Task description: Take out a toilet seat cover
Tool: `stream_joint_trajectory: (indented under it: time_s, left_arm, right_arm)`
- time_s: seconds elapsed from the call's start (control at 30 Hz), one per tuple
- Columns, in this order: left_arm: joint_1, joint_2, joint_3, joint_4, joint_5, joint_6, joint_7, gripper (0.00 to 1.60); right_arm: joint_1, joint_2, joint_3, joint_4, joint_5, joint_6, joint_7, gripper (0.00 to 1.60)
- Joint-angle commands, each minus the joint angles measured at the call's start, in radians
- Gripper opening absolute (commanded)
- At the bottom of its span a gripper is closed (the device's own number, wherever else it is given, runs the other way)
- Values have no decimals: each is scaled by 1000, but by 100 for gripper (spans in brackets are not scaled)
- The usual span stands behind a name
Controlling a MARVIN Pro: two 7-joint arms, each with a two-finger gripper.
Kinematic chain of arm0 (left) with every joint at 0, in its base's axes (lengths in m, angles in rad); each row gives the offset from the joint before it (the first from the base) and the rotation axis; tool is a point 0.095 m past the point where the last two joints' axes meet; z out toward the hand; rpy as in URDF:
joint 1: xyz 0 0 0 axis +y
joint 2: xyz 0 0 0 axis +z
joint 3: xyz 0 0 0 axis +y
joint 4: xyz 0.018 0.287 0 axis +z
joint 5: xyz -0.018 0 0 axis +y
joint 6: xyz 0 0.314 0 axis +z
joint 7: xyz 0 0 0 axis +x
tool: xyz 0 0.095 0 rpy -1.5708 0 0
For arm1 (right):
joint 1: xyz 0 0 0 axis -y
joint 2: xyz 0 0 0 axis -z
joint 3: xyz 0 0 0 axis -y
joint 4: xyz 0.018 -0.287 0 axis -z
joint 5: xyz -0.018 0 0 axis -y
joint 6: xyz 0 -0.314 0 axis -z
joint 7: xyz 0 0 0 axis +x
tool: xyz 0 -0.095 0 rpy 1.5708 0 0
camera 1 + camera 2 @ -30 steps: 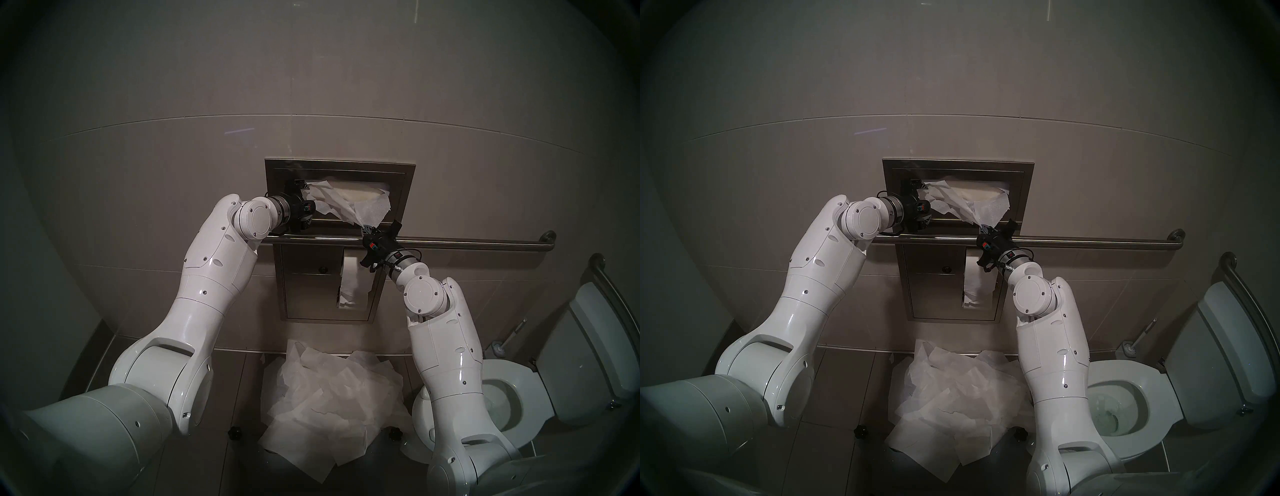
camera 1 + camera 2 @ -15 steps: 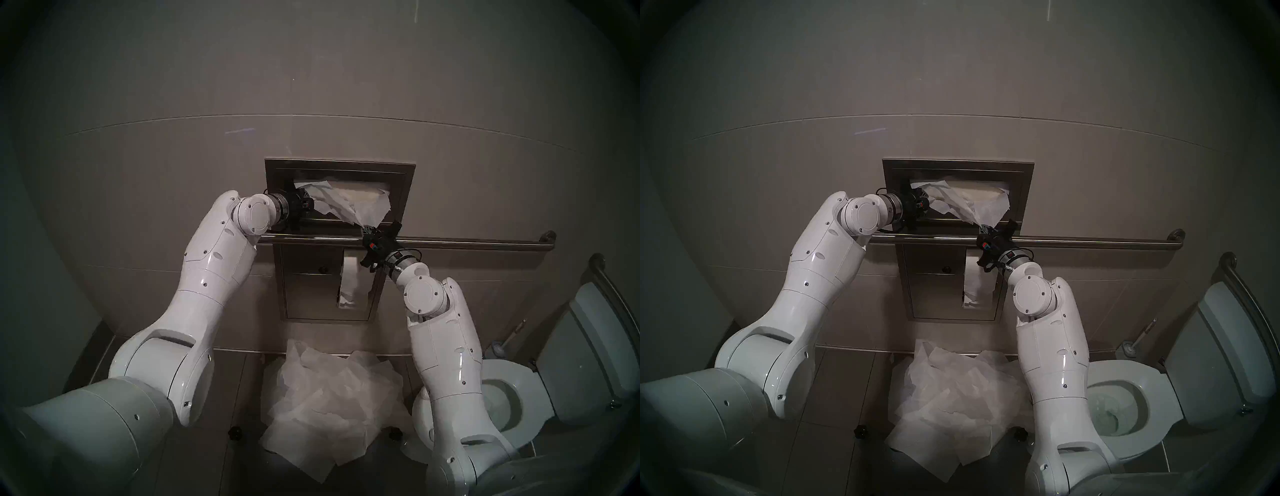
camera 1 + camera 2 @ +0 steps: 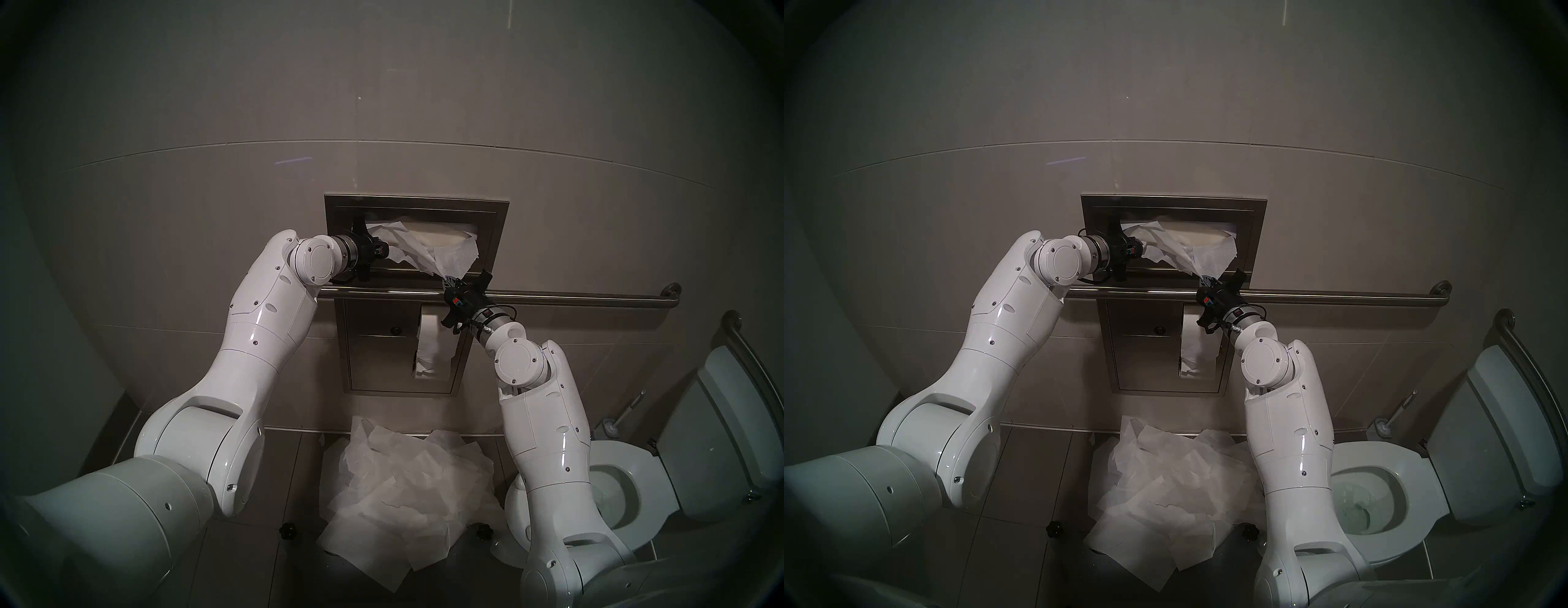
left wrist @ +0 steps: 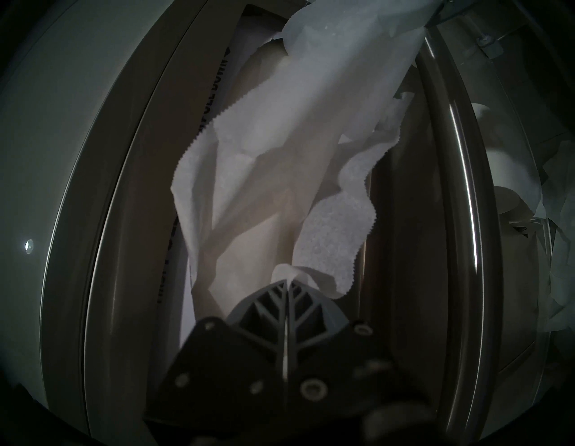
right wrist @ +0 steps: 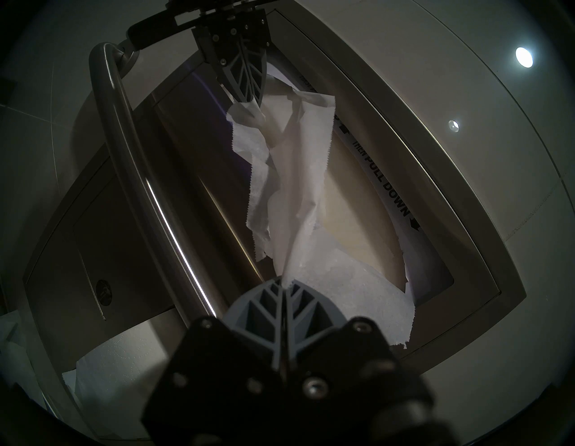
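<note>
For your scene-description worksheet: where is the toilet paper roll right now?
In the head views the toilet paper roll sits in the lower right recess of the steel wall dispenser, just below the grab bar, beside the right end effector.

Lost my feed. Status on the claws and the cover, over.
Left claw shut on cover, right claw shut on its other end. Cover still partly in dispenser. Grab bar just below.

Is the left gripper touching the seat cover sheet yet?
Touching. In the left wrist view the left gripper is shut, with a fold of the toilet seat cover pinched at its fingertips; the right wrist view shows the same pinch.
</note>
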Motion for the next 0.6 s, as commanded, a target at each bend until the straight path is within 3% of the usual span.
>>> stream_joint_trajectory:
  time_s: [0.0,0.57]
  left_arm:
    - [1,7,-13,-113,-27,-17,-33,0]
    - [82,16,-34,-281,-34,-5,-119,0]
  right_arm:
    - [30,-1,-2,-39,1,-7,-8,0]
    - [30,-7,5,-40,-6,-11,-5,0]
